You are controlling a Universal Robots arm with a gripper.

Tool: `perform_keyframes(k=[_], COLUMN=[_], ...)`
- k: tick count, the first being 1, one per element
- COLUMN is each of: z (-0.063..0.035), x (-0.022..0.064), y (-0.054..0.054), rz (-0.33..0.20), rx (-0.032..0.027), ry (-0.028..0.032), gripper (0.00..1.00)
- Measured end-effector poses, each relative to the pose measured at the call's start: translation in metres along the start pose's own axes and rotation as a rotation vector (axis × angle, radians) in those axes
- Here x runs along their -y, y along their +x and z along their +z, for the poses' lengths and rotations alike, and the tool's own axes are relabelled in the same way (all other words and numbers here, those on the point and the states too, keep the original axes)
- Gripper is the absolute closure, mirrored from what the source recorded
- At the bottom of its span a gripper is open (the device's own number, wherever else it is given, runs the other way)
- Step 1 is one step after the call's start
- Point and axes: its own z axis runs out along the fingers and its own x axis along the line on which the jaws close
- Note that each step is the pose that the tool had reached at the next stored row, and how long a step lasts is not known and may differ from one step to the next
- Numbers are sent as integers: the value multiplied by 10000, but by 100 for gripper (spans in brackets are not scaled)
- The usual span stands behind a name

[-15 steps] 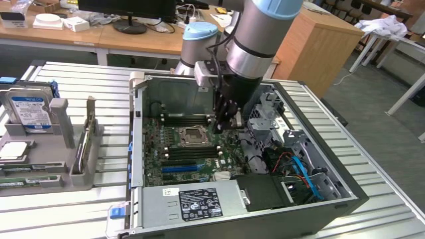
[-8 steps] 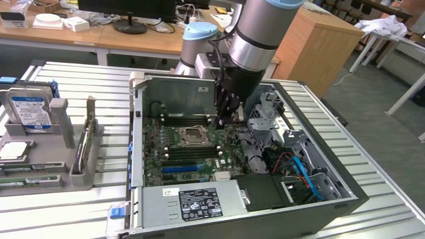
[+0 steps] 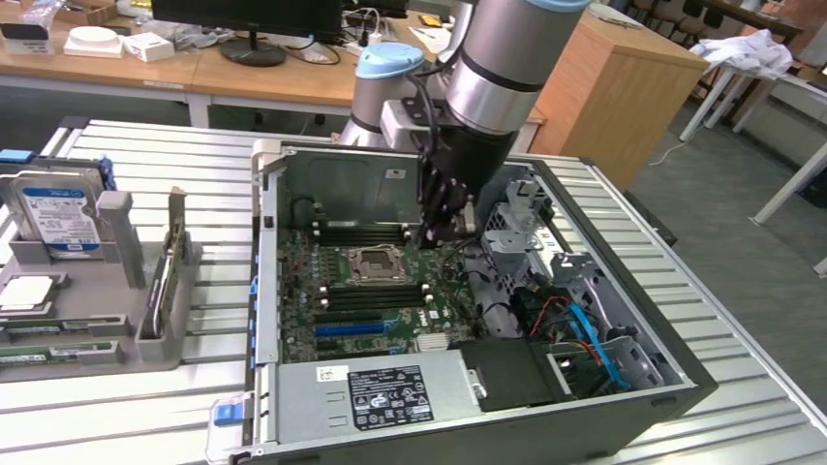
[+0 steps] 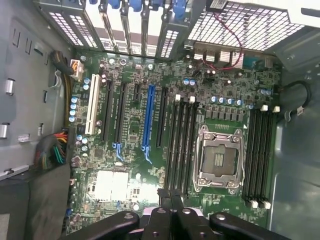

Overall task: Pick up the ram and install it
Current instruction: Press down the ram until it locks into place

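My gripper (image 3: 437, 225) hangs inside the open computer case (image 3: 278, 291), well above the motherboard (image 3: 375, 291) and close to the CPU socket (image 3: 376, 260). In the wrist view its fingertips (image 4: 163, 194) are pressed together, so it is shut; I cannot make out whether anything thin is held between them. Ahead of the gripper (image 4: 170, 194) lie the black memory slots (image 4: 182, 145) beside the CPU socket (image 4: 220, 157), with more slots (image 4: 260, 155) on its other side. All look empty. Ram sticks (image 3: 52, 356) lie flat in the grey tray (image 3: 123, 354) at the exterior view's left.
The tray also holds a hard drive (image 3: 58, 221), a CPU (image 3: 26, 291) and an upright card (image 3: 162, 281). Inside the case are a power supply (image 3: 375, 392), drive cage (image 3: 517, 228) and blue and red cables (image 3: 582, 325). Desks stand behind the slatted table (image 3: 723, 387).
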Motion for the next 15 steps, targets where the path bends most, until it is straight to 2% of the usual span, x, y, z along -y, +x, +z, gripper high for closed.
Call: perform_keyframes(k=[7,9,12,15], z=[-126,-132,-132,-111], x=[-4,-4,-4,-3], y=[-11,-12,-12,-10], rz=[-4,-6,-5,-8], rx=[83,110,120,183], ry=[8,11,11,16], gripper=[90,90,90,90])
